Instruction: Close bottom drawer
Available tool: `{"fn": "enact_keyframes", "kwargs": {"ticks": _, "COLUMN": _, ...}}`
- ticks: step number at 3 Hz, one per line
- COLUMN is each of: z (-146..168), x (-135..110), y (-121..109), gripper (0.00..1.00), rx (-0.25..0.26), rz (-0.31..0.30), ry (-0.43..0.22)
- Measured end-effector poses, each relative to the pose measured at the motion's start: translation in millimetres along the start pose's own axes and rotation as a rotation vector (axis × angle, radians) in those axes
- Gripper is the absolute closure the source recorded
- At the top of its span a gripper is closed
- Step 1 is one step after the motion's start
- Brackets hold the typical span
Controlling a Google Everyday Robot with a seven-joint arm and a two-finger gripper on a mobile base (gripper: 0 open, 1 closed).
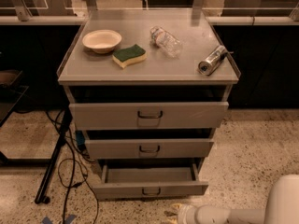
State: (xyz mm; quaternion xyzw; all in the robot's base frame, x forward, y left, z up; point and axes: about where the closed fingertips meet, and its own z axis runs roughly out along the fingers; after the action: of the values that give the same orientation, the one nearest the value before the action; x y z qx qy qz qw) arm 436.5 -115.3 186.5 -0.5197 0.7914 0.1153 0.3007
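Observation:
The bottom drawer [121, 190] of the grey cabinet [79, 73] is pulled out, showing its plain grey interior [148, 174]. Its slim front panel carries a small dark wire handle [151, 191]. My gripper [172, 212] is low at the bottom edge of the camera view, just in front of and below the drawer front, right of the handle and apart from the panel. My white arm [219, 215] runs off to the lower right.
The middle drawer [149, 149] and top drawer [149, 115] stand slightly out. On the cabinet top lie a bowl [102, 40], a sponge [129, 55], a plastic bottle [166, 41] and a silver cylinder [211, 60]. Cables [70, 167] and a black stand leg [51, 167] are on the floor at left.

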Motion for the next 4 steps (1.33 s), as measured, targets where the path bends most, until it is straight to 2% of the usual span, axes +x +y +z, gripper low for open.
{"fn": "enact_keyframes", "kwargs": {"ticks": 1, "z": 0, "x": 0, "y": 0, "gripper": 0.31, "rx": 0.000, "rz": 0.000, "ry": 0.000}}
{"fn": "enact_keyframes", "kwargs": {"ticks": 2, "z": -27, "x": 3, "y": 30, "gripper": 0.08, "rx": -0.027, "rz": -0.034, "ry": -0.029}}
{"fn": "enact_keyframes", "kwargs": {"ticks": 3, "z": -22, "x": 0, "y": 84, "gripper": 0.00, "rx": -0.162, "rz": -0.084, "ry": -0.084}}
{"fn": "enact_keyframes", "kwargs": {"ticks": 4, "z": -24, "x": -1, "y": 105, "gripper": 0.00, "rx": -0.241, "rz": -0.077, "ry": -0.100}}
